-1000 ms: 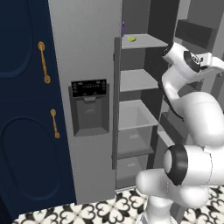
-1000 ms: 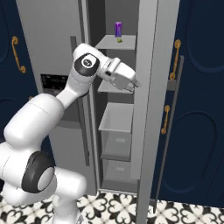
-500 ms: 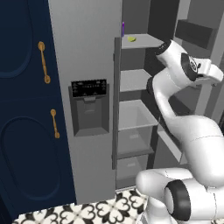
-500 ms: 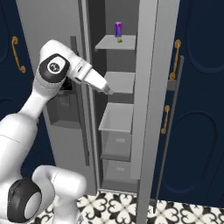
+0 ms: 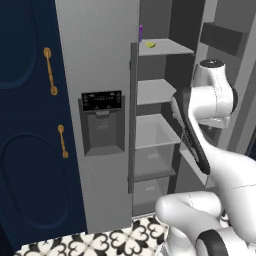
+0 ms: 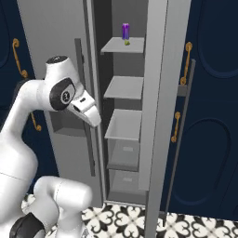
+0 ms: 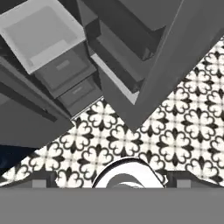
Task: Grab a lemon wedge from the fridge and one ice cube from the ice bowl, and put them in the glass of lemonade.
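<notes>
The grey fridge [image 5: 100, 55] stands with its right door swung open, baring its shelves. The lemon wedge [image 5: 150, 44] lies on the top shelf; in the right base view the lemon wedge [image 6: 126, 42] sits just below a thin purple item [image 6: 125, 31]. My arm is folded in front of the shelves, well below the wedge. My gripper [image 6: 93, 120] hangs at about the third shelf's height and points down. In the hand view my gripper [image 7: 111, 180] is open, its fingertips [image 7: 41, 179] wide apart over the floor with nothing between them. The ice bowl and the glass of lemonade are out of view.
Navy cabinets with gold handles flank the fridge [image 5: 30, 150] [image 6: 209, 116]. The open fridge door [image 6: 169, 69] stands edge-on at the right of the shelves. The black dispenser panel [image 5: 102, 100] is on the shut left door. Grey drawers [image 7: 65, 70] and patterned floor tiles [image 7: 175, 131] lie below.
The arm has pulled back out of the fridge shelves and folded up. The hand has dropped and turned to point down at the floor. The jaws stay open.
</notes>
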{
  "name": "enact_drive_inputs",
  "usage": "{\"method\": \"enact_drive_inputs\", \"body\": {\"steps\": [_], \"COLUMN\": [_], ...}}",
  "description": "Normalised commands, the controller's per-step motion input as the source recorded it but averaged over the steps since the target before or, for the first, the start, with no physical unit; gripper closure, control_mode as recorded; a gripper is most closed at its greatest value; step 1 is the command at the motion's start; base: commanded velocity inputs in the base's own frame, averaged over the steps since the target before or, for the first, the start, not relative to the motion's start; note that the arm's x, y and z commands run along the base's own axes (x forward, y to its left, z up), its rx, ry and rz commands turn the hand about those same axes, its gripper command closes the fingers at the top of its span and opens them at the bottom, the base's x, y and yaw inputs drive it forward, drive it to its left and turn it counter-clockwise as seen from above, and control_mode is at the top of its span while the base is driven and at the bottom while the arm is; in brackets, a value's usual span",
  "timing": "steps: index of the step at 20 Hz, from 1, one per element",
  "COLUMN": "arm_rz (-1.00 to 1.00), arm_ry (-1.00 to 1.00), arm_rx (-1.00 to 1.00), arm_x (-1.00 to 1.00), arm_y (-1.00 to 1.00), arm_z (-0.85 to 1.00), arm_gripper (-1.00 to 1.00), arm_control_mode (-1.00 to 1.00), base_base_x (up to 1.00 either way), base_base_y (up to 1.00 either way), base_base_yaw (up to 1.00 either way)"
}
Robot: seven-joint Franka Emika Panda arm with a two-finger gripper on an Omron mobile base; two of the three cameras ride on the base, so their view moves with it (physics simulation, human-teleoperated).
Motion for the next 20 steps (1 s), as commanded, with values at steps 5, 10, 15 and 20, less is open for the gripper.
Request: {"method": "enact_drive_inputs", "body": {"steps": [5, 10, 15, 20], "arm_rz": [0.61, 0.24, 0.10, 0.02], "arm_ry": [0.13, 0.00, -0.13, -0.19], "arm_rx": [0.34, -0.08, -0.07, -0.05], "arm_x": [-0.20, -0.96, -1.00, -0.52], "arm_y": [0.74, 0.31, 0.01, 0.01], "arm_z": [-0.01, 0.98, 0.37, 0.00], "arm_gripper": [-1.00, -1.00, -1.00, -1.00], "arm_control_mode": [-1.00, -1.00, -1.00, -1.00], "base_base_x": [0.00, 0.00, 0.00, 0.00], "base_base_y": [0.00, 0.00, 0.00, 0.00], "base_base_yaw": [0.00, 0.00, 0.00, 0.00]}}
